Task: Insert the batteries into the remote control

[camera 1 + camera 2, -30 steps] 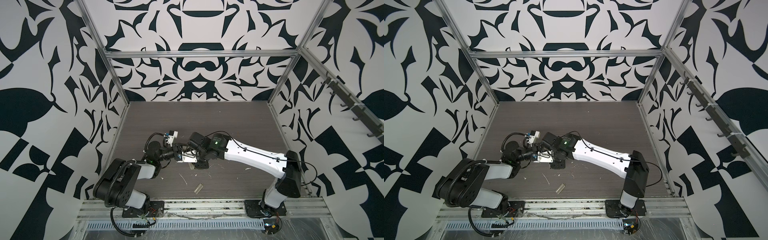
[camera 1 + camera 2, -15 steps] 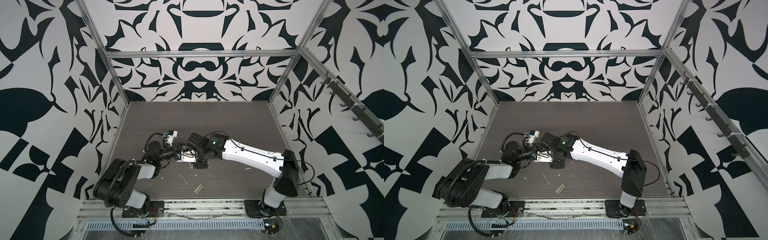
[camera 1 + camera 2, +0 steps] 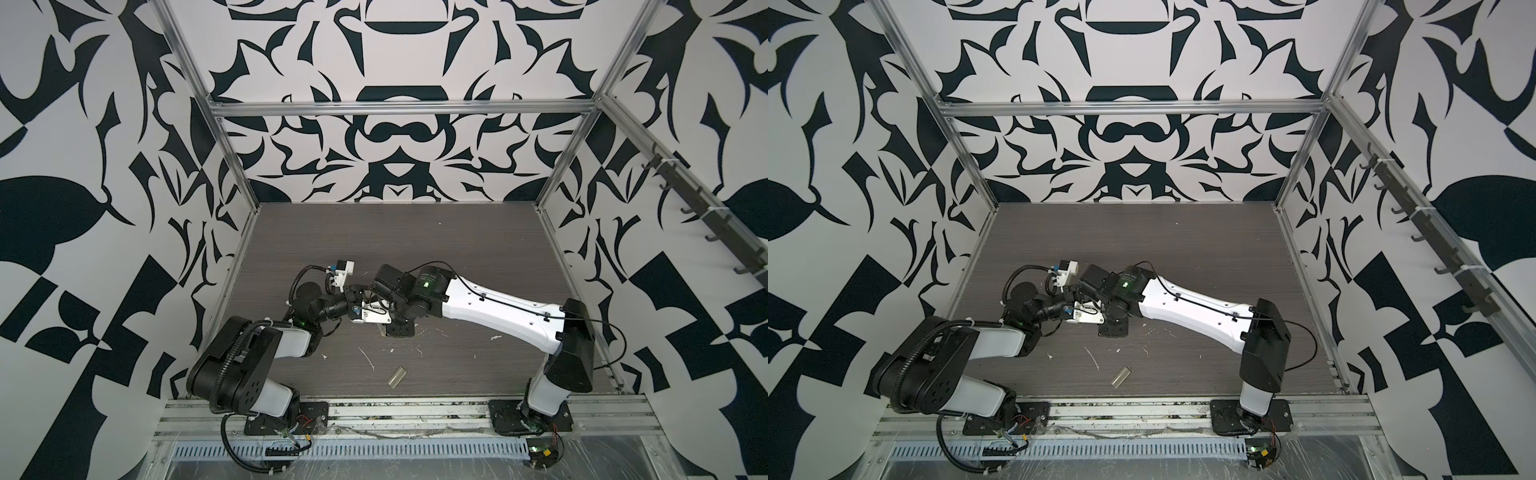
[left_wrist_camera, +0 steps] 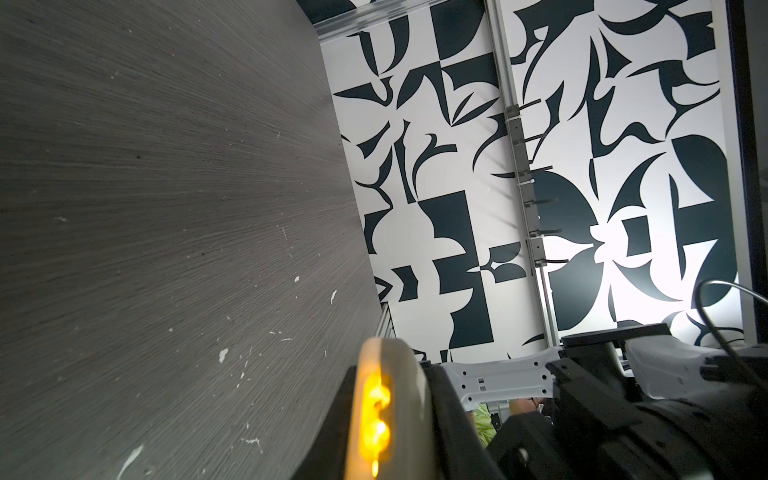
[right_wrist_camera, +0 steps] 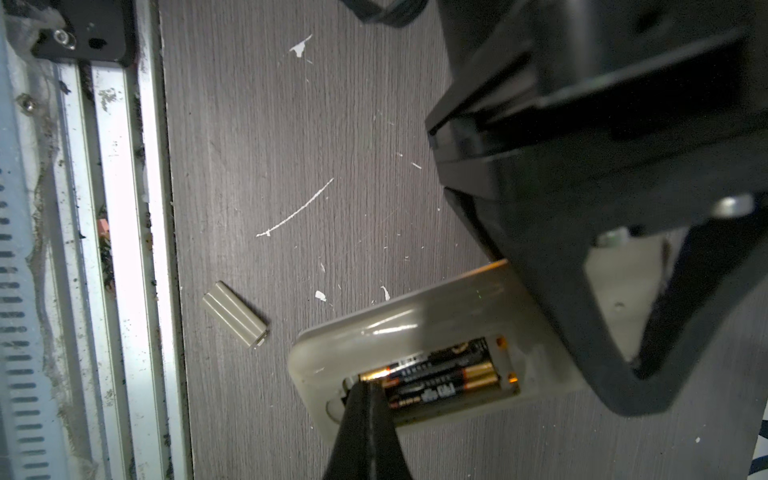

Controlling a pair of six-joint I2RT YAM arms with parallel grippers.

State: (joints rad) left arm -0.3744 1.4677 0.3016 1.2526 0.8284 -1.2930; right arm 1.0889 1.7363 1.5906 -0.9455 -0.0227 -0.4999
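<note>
While the left claw [image 4: 395, 440] clenched one end of the remote [image 5: 415, 316], the right claw [image 5: 365, 399] was pinched fully closed with nothing between its tips. Those joined tips sat at the open recess in the remote's other end, against the nearest end of the batteries [image 5: 444, 380].

The remote lay beige back up, its long axis running from the right claw's tips straight toward the left claw. Both batteries lay side by side inside the recess, parallel to that axis, with gold bands showing at both ends of the pair. The remote was held up clear of the table [image 5: 291, 124].

A loose beige cover [image 5: 235, 314] lay flat on the table, apart from the remote, off to one side of the right claw's tips and nearer the front rail [image 5: 120, 249]. White scraps [image 5: 295, 214] lay scattered around it.
</note>
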